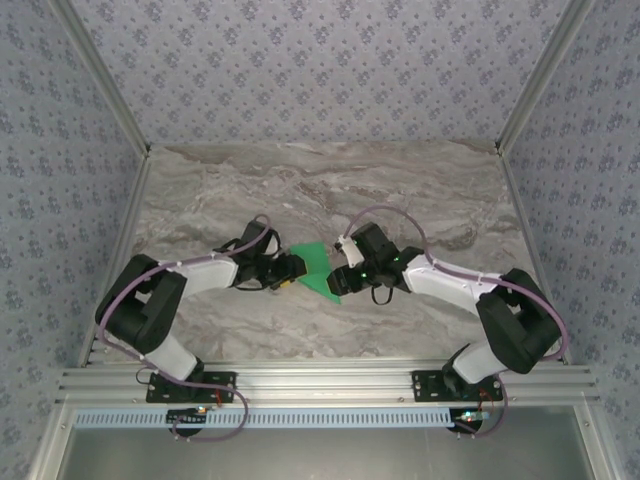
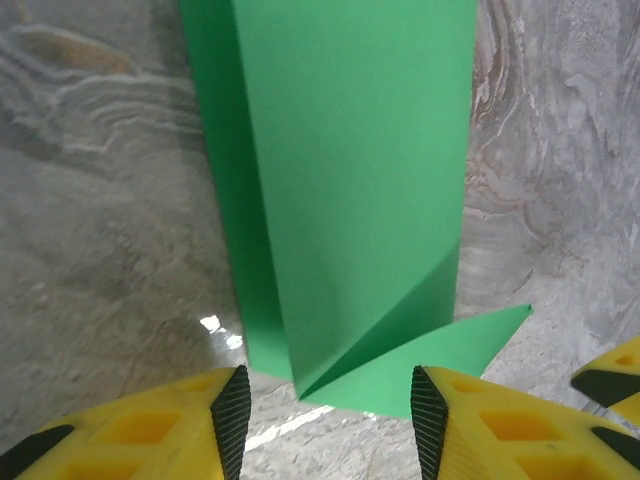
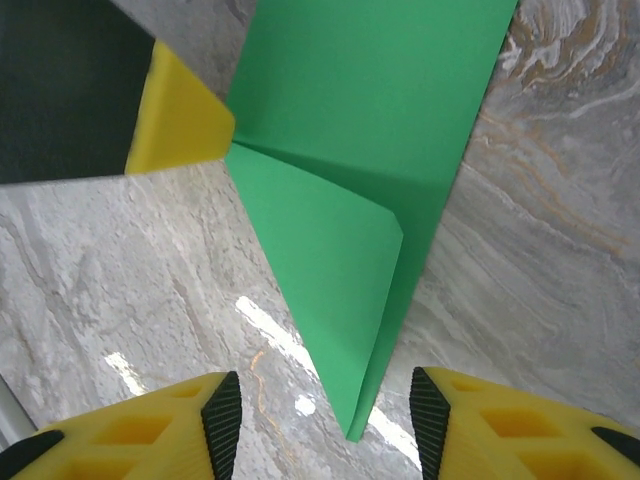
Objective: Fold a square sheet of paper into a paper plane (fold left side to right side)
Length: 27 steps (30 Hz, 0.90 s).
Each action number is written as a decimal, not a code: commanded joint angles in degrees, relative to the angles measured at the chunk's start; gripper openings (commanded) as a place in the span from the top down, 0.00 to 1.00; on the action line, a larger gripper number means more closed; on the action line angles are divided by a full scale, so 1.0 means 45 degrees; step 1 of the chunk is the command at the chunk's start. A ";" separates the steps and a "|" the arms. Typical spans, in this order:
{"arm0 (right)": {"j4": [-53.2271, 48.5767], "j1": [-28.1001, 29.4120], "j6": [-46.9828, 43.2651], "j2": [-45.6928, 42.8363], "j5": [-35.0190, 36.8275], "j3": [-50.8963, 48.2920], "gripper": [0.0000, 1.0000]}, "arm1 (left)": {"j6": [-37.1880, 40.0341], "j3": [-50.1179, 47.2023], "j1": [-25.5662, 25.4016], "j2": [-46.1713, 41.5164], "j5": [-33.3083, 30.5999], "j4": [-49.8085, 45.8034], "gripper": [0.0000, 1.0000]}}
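Left gripper is seen with its jaws parted and nothing caught between them, just beside the left edge of the folded green paper, a corner of which lies just ahead of the yellow fingers. That paper is laid on the table between the 2 grippers, with 1 long flap doubled over and a diagonal crease at 1 end, so at least 2 layers are shown. It is judged to be very light, thin and limp, easily dented or torn, and likely to slide on the polished top. Hold is best taken at a free edge or corner, where 1 finger can be slipped under the upper layer, and a crease is better pressed flat than pinched. Right of the paper, the right gripper is likewise found open and empty, the pointed end of the paper being aimed toward its gap. Beneath the paper a glossy grey marble-patterned tabletop is spread, with lamp glare reflected close by. Behind and to both sides of the paper, walls papered in a small floral print are set, and nearer than the paper both arm bases are carried on an aluminium rail.
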 commanded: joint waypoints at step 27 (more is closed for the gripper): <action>0.0390 0.2959 -0.1947 0.2428 0.4893 0.1398 0.49 | -0.0906 0.2052 -0.0177 -0.0025 0.1005 -0.0077 0.55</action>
